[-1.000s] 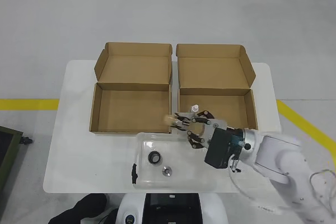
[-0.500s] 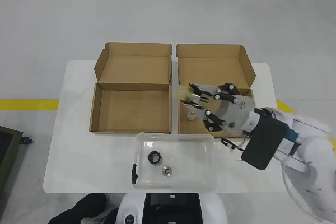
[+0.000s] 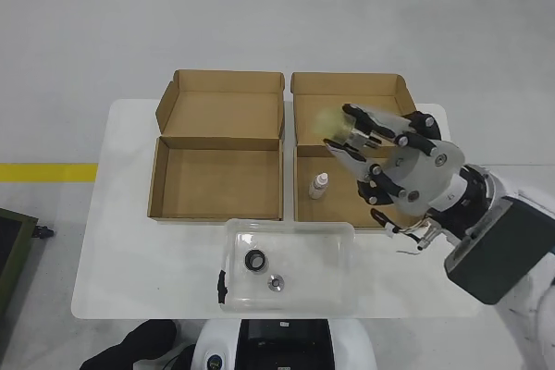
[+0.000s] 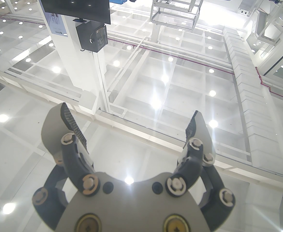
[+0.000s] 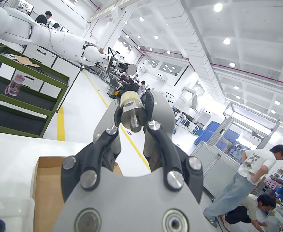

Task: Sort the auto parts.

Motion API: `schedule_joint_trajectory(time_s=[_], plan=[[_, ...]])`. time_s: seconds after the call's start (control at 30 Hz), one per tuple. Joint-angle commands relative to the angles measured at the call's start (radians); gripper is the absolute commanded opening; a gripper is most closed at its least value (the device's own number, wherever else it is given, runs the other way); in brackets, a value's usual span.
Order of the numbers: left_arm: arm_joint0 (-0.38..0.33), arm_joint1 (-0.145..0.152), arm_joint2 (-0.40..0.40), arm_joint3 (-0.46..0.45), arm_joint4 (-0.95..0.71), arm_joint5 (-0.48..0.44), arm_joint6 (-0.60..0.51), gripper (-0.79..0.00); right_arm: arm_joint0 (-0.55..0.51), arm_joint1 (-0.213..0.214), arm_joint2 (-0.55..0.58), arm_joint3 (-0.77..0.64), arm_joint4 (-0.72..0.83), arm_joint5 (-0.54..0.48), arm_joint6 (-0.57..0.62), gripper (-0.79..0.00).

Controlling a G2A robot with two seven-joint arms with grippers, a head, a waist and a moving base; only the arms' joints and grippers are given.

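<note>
Right wrist view: threaded metal part (image 5: 131, 116) in right gripper (image 5: 134, 107).

Pale grey floor (image 3: 74, 55) with a yellow line (image 3: 37, 172) across it; a green shelf cart (image 5: 35, 90) stands nearby under round ceiling lights (image 5: 218, 7).

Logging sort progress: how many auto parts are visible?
4: a black ring and a metal disc in the clear bin, a small pale part in the right cardboard box, and a threaded part clamped in the right end effector. Others may be hidden beneath it.
</note>
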Motion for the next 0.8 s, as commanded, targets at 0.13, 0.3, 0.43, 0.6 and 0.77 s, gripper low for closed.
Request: schedule_joint_trajectory(time_s=[0.13, 0.3, 0.43, 0.6, 0.77], plan=[[0.000, 0.000, 0.000, 0.000, 0.000, 0.000, 0.000, 0.000, -0.001, -0.005, -0.002, 0.009, -0.014, -0.019, -0.011, -0.785], [0.000, 0.000, 0.000, 0.000, 0.000, 0.000, 0.000, 0.000, -0.006, -0.006, -0.008, 0.030, -0.020, -0.059, 0.024, -0.785], [0.000, 0.000, 0.000, 0.000, 0.000, 0.000, 0.000, 0.000, -0.017, -0.006, -0.017, 0.067, -0.020, -0.110, 0.069, -0.785], [0.000, 0.000, 0.000, 0.000, 0.000, 0.000, 0.000, 0.000, -0.037, -0.004, -0.027, 0.119, -0.018, -0.180, 0.114, -0.785], [0.000, 0.000, 0.000, 0.000, 0.000, 0.000, 0.000, 0.000, -0.063, -0.001, -0.021, 0.154, -0.020, -0.219, 0.147, -0.785]])
